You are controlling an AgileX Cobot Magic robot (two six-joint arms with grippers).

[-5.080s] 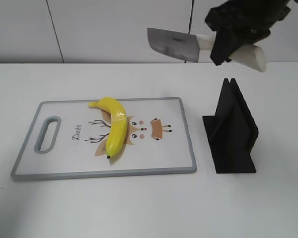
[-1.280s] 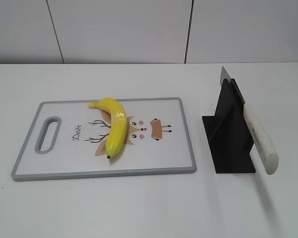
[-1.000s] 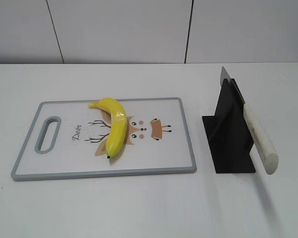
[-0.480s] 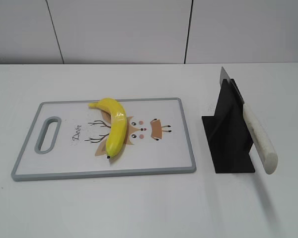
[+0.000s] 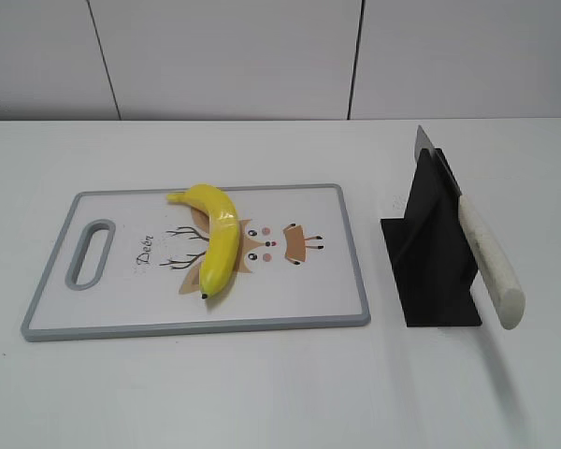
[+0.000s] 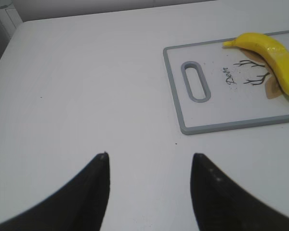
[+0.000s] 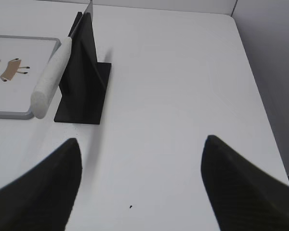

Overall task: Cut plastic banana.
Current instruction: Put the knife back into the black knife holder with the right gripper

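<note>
The plastic banana (image 5: 217, 241) lies whole on the white cutting board (image 5: 290, 299), across the deer print; it also shows in the left wrist view (image 6: 274, 53). The knife (image 5: 486, 257) with a white handle rests in the black stand (image 5: 435, 248), also seen in the right wrist view (image 7: 52, 77). Neither arm shows in the exterior view. My left gripper (image 6: 149, 156) is open and empty above bare table, left of the board. My right gripper (image 7: 140, 139) is open and empty above bare table, near the stand.
The board (image 6: 221, 126) has a grey rim and a handle slot (image 6: 195, 82) at its left end. The black stand (image 7: 84, 72) sits right of the board. The white table's right edge (image 7: 260, 96) runs close to the right gripper.
About five seconds ago the right gripper held the knife in the air above the stand. Since then the knife rests in the stand and the arm has left the exterior view. Nothing moved in the last second.
</note>
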